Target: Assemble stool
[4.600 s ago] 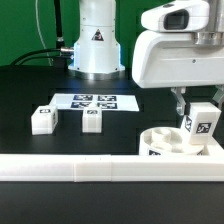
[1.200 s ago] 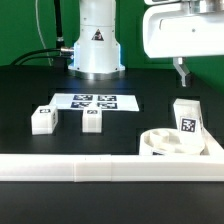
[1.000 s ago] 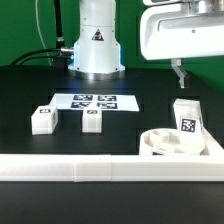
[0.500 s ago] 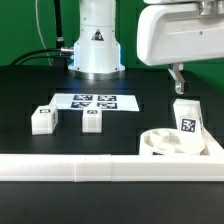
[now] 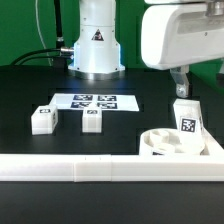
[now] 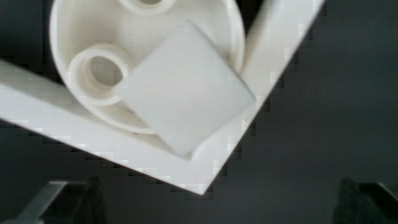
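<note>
Arm base (image 5: 97, 42): white round column, smooth glossy shell, narrower toward the top. Small dark triangle sticker (image 5: 98, 36) on its front, light symbol inside, too small to read. Black cables (image 5: 50, 52) bunch beside the base on the exterior view's left. Gripper (image 6: 210, 203) end: big white boxy housing (image 5: 182, 35) w/ rounded corners, no markings visible. Fingers (image 5: 180, 86) thin, silvery grey. In wrist view they're just two dark blurred tips.

The seat (image 5: 160, 143) partly behind the rail (image 5: 100, 168); pincer (image 6: 210, 203) fingertips (image 6: 54, 200) blurred, cropped in wrist view.
</note>
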Controlling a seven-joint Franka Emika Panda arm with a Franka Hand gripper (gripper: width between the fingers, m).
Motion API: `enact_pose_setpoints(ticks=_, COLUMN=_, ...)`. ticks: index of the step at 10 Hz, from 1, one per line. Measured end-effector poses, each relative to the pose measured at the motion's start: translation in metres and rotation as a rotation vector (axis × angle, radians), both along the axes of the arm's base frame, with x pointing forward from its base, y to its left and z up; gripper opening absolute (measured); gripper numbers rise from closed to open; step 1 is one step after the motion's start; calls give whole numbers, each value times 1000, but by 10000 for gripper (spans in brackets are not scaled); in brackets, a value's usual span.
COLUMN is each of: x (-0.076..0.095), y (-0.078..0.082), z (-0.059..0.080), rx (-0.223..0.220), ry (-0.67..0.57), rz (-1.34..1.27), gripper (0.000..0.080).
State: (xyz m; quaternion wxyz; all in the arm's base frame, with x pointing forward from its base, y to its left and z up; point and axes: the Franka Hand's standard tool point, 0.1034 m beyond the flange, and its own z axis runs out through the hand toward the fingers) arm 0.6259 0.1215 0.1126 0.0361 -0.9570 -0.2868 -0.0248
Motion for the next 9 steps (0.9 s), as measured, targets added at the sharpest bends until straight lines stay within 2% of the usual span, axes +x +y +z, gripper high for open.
enact_pose_setpoints(ticks=2, x=-5, y=3, z=-11, rx=-15, ry=-21, rz=190, gripper=649)
enact_pose_setpoints(ticks=4, x=-11, y=-2, z=-19, rx=-23, ry=-29, rz=339, gripper=649)
enact_pose_setpoints(ticks=9, x=-14, y=-8, z=-33, rx=-28, ry=-41, rz=405, gripper=649)
